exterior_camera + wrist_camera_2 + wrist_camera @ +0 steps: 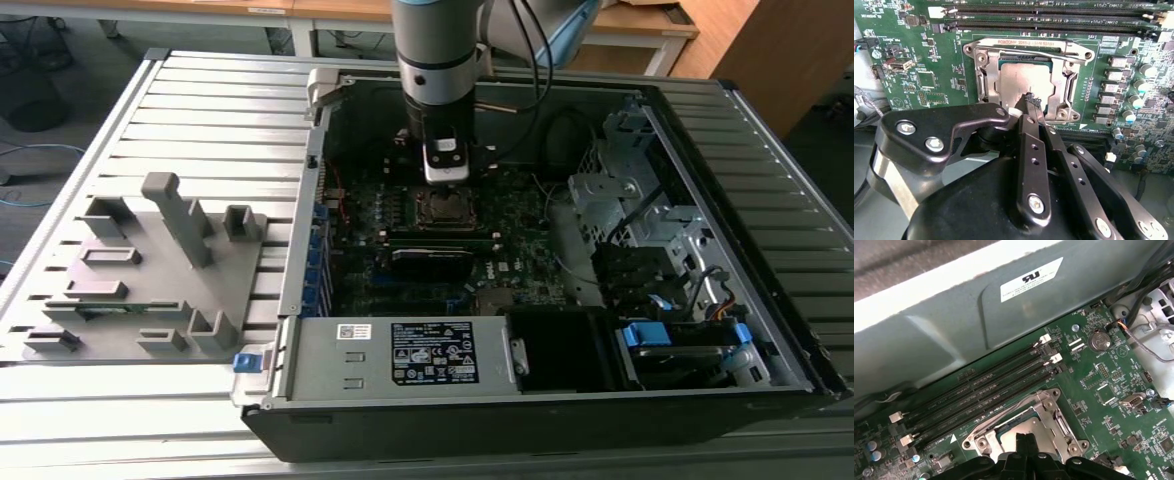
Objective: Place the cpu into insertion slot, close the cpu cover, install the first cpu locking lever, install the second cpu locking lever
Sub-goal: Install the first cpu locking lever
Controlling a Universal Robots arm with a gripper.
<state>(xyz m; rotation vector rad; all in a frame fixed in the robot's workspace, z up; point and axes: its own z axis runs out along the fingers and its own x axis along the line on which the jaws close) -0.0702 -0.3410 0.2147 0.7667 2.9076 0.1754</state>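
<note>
Inside the open computer case, the cpu [1019, 82] lies flat in the insertion slot [447, 207], its dull silver top showing. The cpu cover [985, 80], a silvery frame, lies down around it; its edge also shows in the first wrist view [1046, 412]. My gripper [1030, 100] comes straight down over the socket, shut with nothing between the fingertips, which sit at or just above the cpu's top near one edge. From outside, the gripper [445, 178] hangs over the socket's far side. I can make out the locking levers.
Long black memory slots [1044, 20] run beside the socket, next to the case wall [1004, 325]. A power supply [400, 350] and drive cage [641, 200] crowd the case. A grey fixture tray [147, 270] lies at the exterior view's left.
</note>
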